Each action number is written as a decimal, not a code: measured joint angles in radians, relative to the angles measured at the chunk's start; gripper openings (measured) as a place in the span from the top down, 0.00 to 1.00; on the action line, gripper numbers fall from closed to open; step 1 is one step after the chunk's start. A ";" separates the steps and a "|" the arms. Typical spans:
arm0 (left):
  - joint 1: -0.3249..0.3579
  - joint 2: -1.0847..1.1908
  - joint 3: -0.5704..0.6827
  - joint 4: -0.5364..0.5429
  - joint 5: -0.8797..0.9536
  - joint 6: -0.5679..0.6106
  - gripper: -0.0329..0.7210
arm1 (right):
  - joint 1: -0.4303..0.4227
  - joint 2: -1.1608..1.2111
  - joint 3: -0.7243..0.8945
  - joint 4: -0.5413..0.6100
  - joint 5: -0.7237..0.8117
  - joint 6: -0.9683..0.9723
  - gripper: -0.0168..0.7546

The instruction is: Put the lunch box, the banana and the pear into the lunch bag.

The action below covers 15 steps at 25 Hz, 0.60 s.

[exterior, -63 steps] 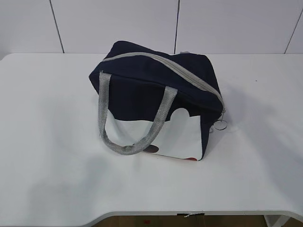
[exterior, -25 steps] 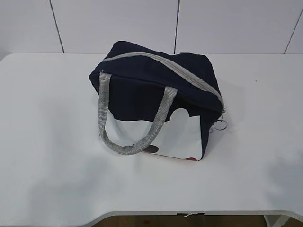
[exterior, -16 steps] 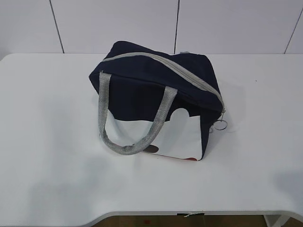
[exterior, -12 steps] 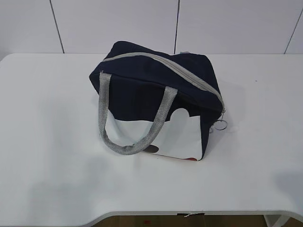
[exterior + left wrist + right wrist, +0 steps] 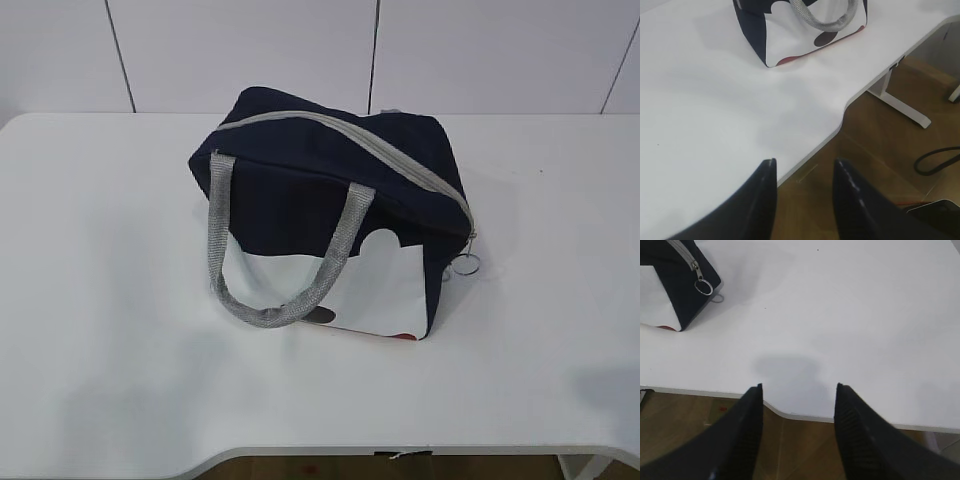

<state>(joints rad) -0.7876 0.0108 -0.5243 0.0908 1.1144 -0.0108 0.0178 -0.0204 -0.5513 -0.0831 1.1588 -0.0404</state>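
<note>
The lunch bag [image 5: 330,200] stands at the table's middle, navy with white lower panels, its grey zipper run shut along the top and the ring pull [image 5: 468,264] hanging at its right end. A grey handle [image 5: 280,300] droops over the front. The left wrist view catches the bag's lower corner [image 5: 790,35]; the right wrist view its end with the ring pull [image 5: 703,287]. My left gripper [image 5: 805,165] hangs open over the table's front edge, nothing between its fingers. My right gripper [image 5: 799,389] is open and empty too, at the front edge. The lunch box, banana and pear are out of view.
The white table [image 5: 100,300] has a curved cut-out in its front edge [image 5: 840,120]. Wooden floor, a table leg [image 5: 900,105] and a black cable [image 5: 940,160] lie below. A white panelled wall [image 5: 250,50] stands behind.
The bag has not moved. A faint shadow at the table's lower right has drifted further toward the right edge.
</note>
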 joint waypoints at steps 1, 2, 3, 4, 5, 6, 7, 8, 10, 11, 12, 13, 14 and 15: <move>0.000 0.000 0.000 0.000 0.000 0.000 0.57 | 0.000 0.000 0.006 0.003 -0.002 0.000 0.48; 0.000 0.000 0.000 0.000 0.000 0.000 0.57 | 0.000 0.000 0.011 0.003 -0.004 0.000 0.48; 0.000 0.000 0.000 0.000 0.000 0.000 0.57 | 0.000 0.000 0.019 0.003 -0.007 0.000 0.48; 0.000 0.000 0.000 0.000 0.000 0.000 0.57 | 0.000 0.000 0.028 0.003 -0.009 0.000 0.48; 0.000 0.000 0.000 0.000 0.000 0.000 0.57 | 0.000 0.000 0.039 0.005 -0.011 0.000 0.48; 0.000 0.000 0.000 0.000 0.000 0.000 0.57 | 0.000 0.000 0.049 0.006 -0.011 0.000 0.48; 0.000 0.000 0.000 0.000 0.000 0.000 0.57 | 0.000 0.000 0.056 0.007 -0.011 0.000 0.48; 0.000 0.000 0.000 0.000 0.000 0.000 0.57 | 0.000 0.000 0.061 0.007 -0.011 0.000 0.48; 0.000 0.000 0.000 0.000 0.000 0.000 0.57 | 0.000 0.000 0.063 0.008 -0.011 0.000 0.49; 0.000 0.000 0.000 0.000 0.000 0.000 0.57 | 0.000 0.000 0.063 0.010 -0.011 0.000 0.49; 0.000 0.000 0.000 0.000 0.000 0.000 0.57 | 0.000 0.000 0.063 0.010 -0.011 0.000 0.50; 0.000 0.000 0.000 0.000 0.000 0.000 0.57 | 0.000 0.000 0.063 0.010 -0.011 0.000 0.50; 0.000 0.000 0.000 0.000 0.000 0.000 0.57 | 0.000 0.000 0.063 0.010 -0.011 0.000 0.50; 0.000 0.000 0.000 0.000 0.000 0.000 0.57 | 0.000 0.000 0.063 0.010 -0.011 0.000 0.50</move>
<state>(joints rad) -0.7876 0.0108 -0.5243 0.0908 1.1144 -0.0108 0.0178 -0.0204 -0.4881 -0.0734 1.1478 -0.0404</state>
